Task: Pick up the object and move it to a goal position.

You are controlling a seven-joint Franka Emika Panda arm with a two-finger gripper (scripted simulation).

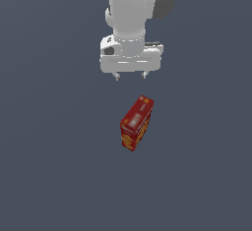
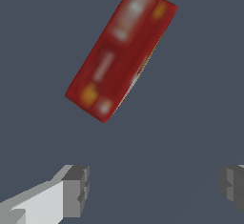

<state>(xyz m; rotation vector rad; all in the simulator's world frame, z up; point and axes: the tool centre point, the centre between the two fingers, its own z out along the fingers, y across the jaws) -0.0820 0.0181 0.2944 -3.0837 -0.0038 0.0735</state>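
Observation:
The object (image 1: 136, 123) is a tall, thin red box with orange-yellow pictures and a pale label patch, standing on the dark grey floor near the middle of the exterior view, its long side turned at an angle. My gripper (image 1: 131, 76) hangs above and behind it, apart from it, fingers pointing down and spread wide with nothing between them. In the wrist view the object (image 2: 119, 51) shows its narrow red top, lying skewed ahead of the two grey fingertips (image 2: 76, 189), and my gripper (image 2: 155, 187) stands open.
The dark grey floor (image 1: 49, 176) spreads flat all around the box. No other object or obstacle shows in either view.

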